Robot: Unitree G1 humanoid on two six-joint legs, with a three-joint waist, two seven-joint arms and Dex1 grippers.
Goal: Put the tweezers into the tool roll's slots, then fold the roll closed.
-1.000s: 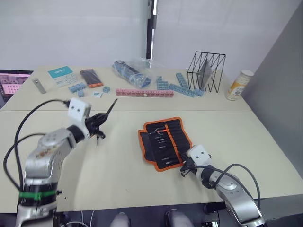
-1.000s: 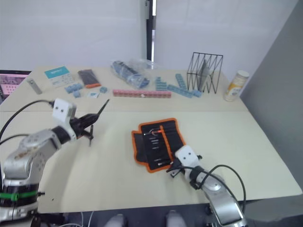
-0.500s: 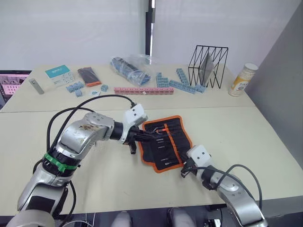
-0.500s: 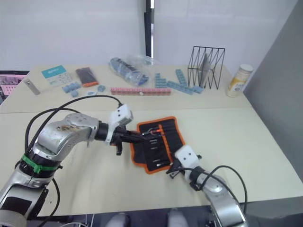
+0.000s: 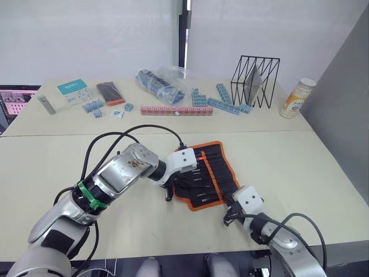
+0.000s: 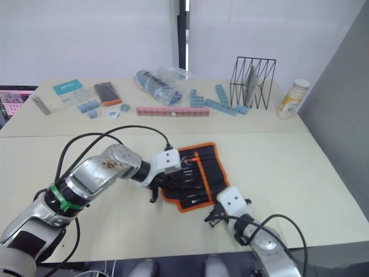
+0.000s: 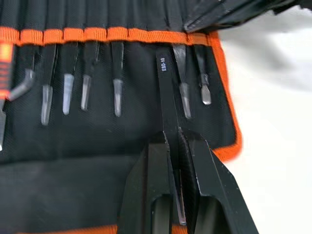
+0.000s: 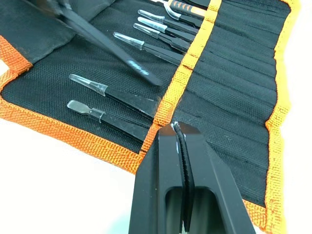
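The tool roll (image 5: pixel 209 174) lies open and flat on the bench (image 5: pixel 300 161), in front of the black wire rack (image 5: pixel 254 79) that stands near the bench's far edge. Its black inner fabric is crossed by an orange inner strip (image 7: pixel 112 34), and orange edging runs round the outside.

The left gripper (image 7: pixel 174 141) is over the roll, its two black fingers closed on one of the tweezers (image 7: pixel 165 92), a slim black pair printed "ESD-10". This pair lies on the black fabric with its far end reaching up to the orange strip, between two tools already seated there. Other tweezers (image 7: pixel 117 73) sit in the slots (image 7: pixel 78 48) under the strip, their pale capped tips showing below it; several of them lie side by side along the row.

The right gripper (image 8: pixel 179 131) is at the roll's near edge, on the side away from the rack. Its fingers are pressed together on the orange strip, resting on the fabric where the strip meets the roll's lower border. Just beside it, two capped tweezers (image 8: pixel 112 100) lie tucked in their slots.

Behind the roll, toward the rack, a long pink strip of blocks (image 5: pixel 176 110) lies on the bench, with a clear plastic bag (image 5: pixel 161 83) of blue parts beyond it. A yellow-labelled bottle (image 5: pixel 295 98) stands to the right of the rack.
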